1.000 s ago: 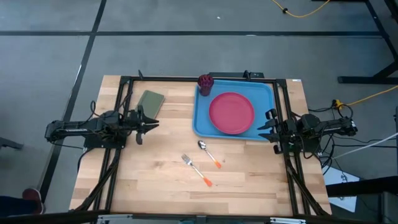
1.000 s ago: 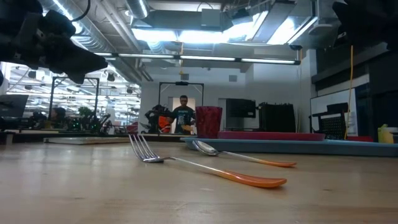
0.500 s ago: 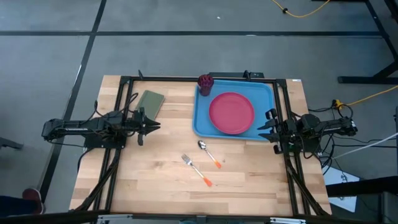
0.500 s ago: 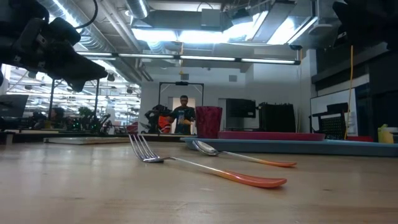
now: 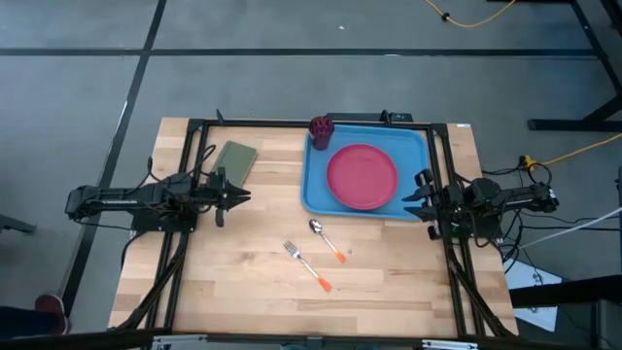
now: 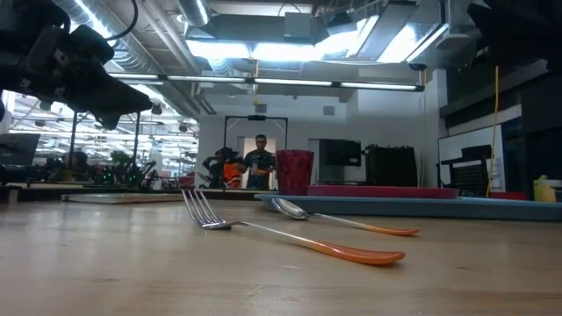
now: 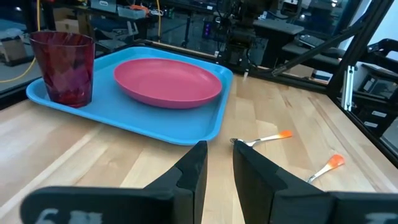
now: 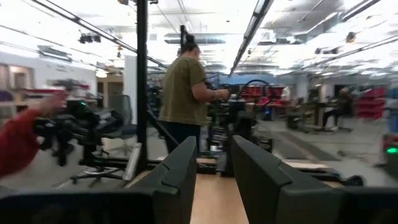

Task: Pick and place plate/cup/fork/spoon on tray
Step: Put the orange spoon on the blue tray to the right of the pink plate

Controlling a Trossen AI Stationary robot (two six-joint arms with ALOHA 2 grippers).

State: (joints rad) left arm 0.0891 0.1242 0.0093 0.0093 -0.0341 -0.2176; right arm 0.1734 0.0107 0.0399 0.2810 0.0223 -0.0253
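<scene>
The pink-red plate (image 5: pixel 362 176) and the red-magenta cup (image 5: pixel 321 127) stand on the light-blue tray (image 5: pixel 316 190) at the table's far right; both also show in the left wrist view, the plate (image 7: pixel 168 81) and the cup (image 7: pixel 62 68). The spoon (image 5: pixel 326 238) and the fork (image 5: pixel 306 264) lie flat on the wood nearer the front, orange handles toward the near right. My left gripper (image 5: pixel 238 197) hovers part open and empty, left of the tray. My right gripper (image 5: pixel 408 202) is part open and empty at the tray's right edge.
An olive-green pad (image 5: pixel 235 158) lies at the far left, beyond my left gripper. Black frame rails run along the table's left, right and far sides. People show in the room beyond the table. Bare wood lies around the fork and spoon.
My left gripper has dipped a little downward and stays part open. The tableware and the tray have not moved.
</scene>
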